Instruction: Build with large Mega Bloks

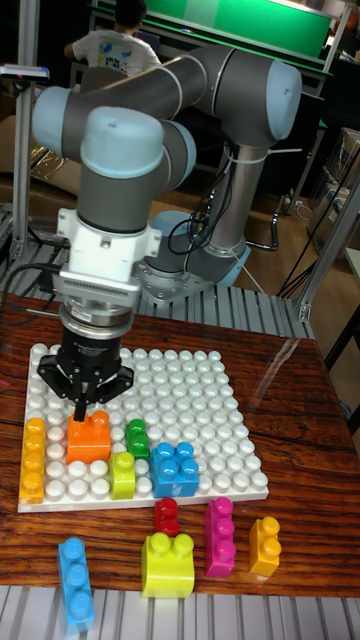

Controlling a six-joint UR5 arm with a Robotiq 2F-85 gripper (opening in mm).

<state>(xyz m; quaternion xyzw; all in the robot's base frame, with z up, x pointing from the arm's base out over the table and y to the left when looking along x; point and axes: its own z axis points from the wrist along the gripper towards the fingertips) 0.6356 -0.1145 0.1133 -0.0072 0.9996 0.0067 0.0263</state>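
Nearest, a blue block [76, 583] lay on the ribbed metal edge [250, 612]. Behind it, on the dark wooden table [300, 420], stood yellow [168, 565], red [166, 516], pink [219, 538] and amber [265, 546] blocks. On the white studded baseplate [190, 390], the gripper [86, 414] was pressing on top of an orange block [89, 436]. Beyond, someone sat by a green-topped bench [240, 22].

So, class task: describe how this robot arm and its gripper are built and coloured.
The arm has thick grey tubular links with light blue caps at the joints. A white wrist block and ribbed metal ring carry a black two-finger gripper. Black cables trail near the base.
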